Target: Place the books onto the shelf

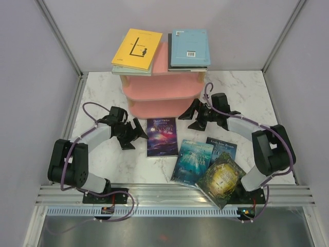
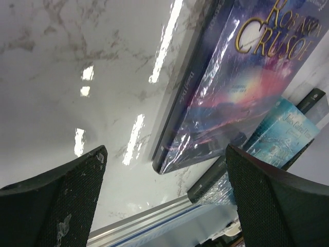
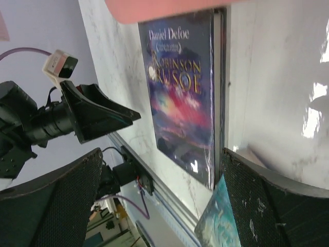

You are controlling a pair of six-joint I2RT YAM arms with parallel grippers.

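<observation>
**Shelf** (image 1: 159, 88), pink, three tiers. We count two short stacks on its top board, with the yellow book (image 1: 136, 49) and the light blue book (image 1: 189, 47) uppermost.

**Tabletop** (image 1: 103, 92). Four books lie flat:
- Robinson Crusoe (image 1: 162, 136), just before the shelf foot
- teal book (image 1: 192, 160), dark blue book (image 1: 222, 145) and green-gold book (image 1: 221, 179), overlapping near the right arm's base

**Left gripper** (image 1: 136, 136), **right gripper** (image 1: 186, 123). Fingers are spread wide and hold nothing; the two flank Robinson Crusoe.

**Step in hand**, as we judge it: approach to that book.

**Next move** calls for one gripper's fingers to be set over a cover edge. The book is thin and film-wrapped, so probably slippery.
</observation>
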